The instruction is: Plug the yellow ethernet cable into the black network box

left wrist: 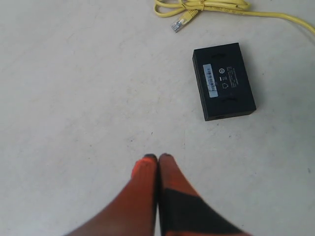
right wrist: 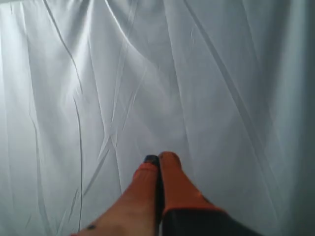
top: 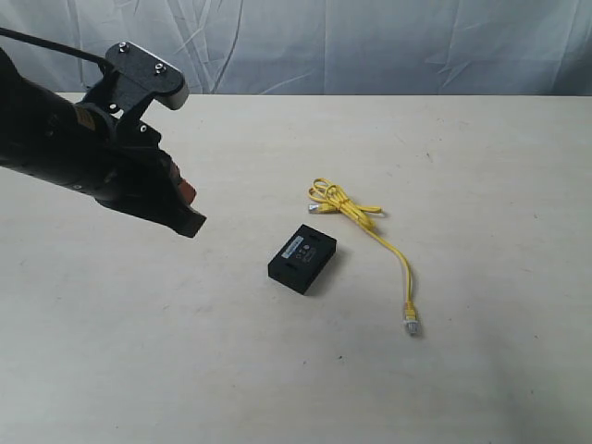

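Approach step, nothing gripped yet. Left gripper [left wrist: 158,158] & right gripper [right wrist: 158,158] both closed, empty. Next: part jaws, grab yellow ethernet cable [top: 347,203] nr plug, line up w/ black network box [top: 303,256].

yellow cable [top: 388,245] — black box [top: 303,258]

Robot test lab, staged bench setup: bare pale worktop [top: 139,370] w/ creased white cloth backdrop [top: 370,46] hung behind, filling the bkgd in ext. view and all of the right wrist view. Black robot arm [top: 55,148] w/ screwed-on bracket [top: 148,74] reaches over the surface. Only props laid out: yellow ethernet cable [top: 340,199] & black network box [top: 303,257].
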